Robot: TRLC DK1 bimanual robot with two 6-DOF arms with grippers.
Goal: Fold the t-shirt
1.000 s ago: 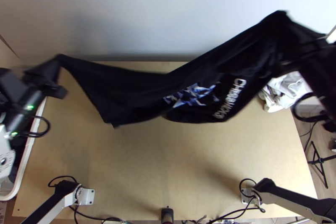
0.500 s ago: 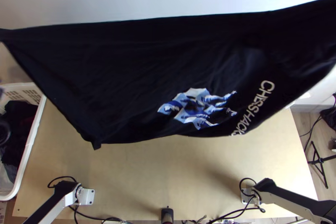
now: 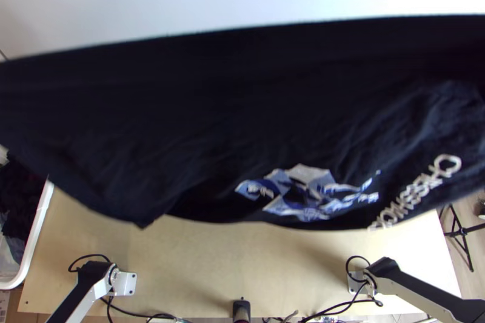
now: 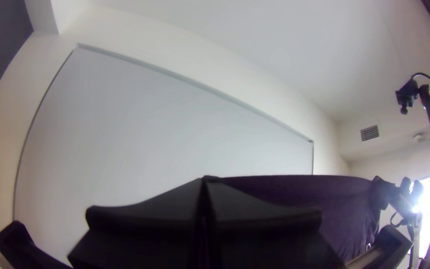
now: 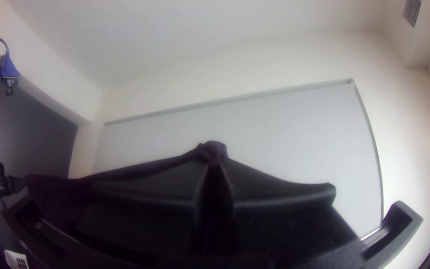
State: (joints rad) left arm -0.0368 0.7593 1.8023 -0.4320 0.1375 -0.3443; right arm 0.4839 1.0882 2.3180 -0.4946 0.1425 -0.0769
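Item: 1 black t-shirt (image 3: 212, 111), held up off the table (image 3: 242, 274), spread btwn the 2 grippers. Upper edge drawn out nearly straight; lower edge hangs uneven, w/ 1 pointed corner on the L side. Blue/white graphic (image 3: 306, 193) and pale lettering (image 3: 418, 193) face the top cam.

L gripper (image 4: 205, 180): jaws closed, gripping cloth at 1 end of the upper edge. R gripper (image 5: 213, 152): jaws closed on the other end, w/ a small bunch of fabric protruding past the tips.

Adj.: white bin (image 3: 37, 232) w/ dark contents beside table, L side.
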